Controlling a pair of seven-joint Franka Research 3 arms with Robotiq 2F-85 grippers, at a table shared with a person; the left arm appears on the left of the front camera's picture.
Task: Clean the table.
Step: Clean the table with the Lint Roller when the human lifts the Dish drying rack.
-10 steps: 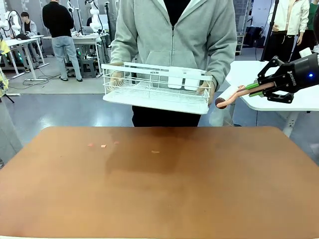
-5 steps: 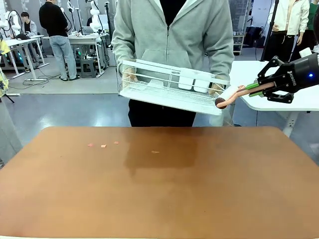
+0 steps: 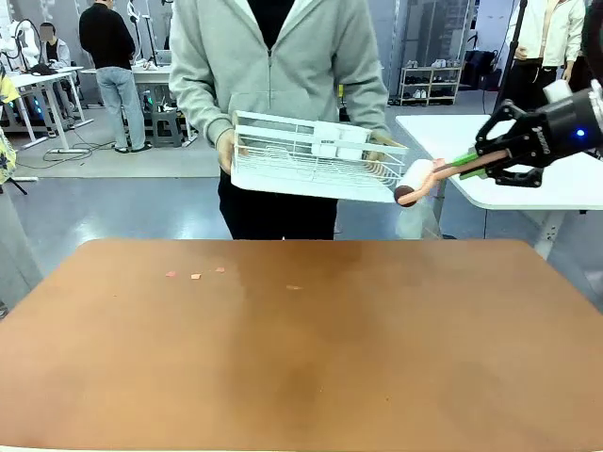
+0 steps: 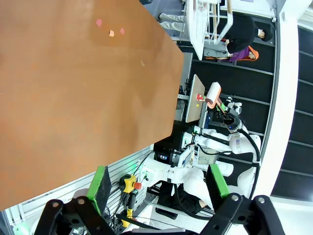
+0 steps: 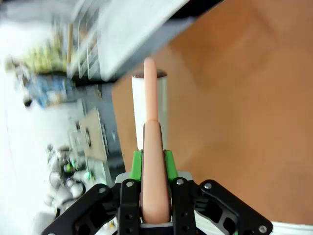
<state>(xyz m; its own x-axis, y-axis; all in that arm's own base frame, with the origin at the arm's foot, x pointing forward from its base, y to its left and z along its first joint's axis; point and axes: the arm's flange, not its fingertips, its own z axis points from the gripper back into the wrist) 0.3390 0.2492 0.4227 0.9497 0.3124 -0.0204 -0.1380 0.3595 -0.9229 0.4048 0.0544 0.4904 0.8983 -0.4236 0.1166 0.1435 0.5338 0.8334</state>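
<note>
Four small pinkish scraps lie on the far-left part of the reddish-brown tabletop, which spans the foreground. My right pincer hangs beyond the far right corner, pressed tight on the pink handle of a lint roller. Its white roll sits right by the corner of a white wire rack that a person holds past the far edge; I cannot tell whether they touch. My left pincer is spread, with nothing between its green pads, looking down on the tabletop.
</note>
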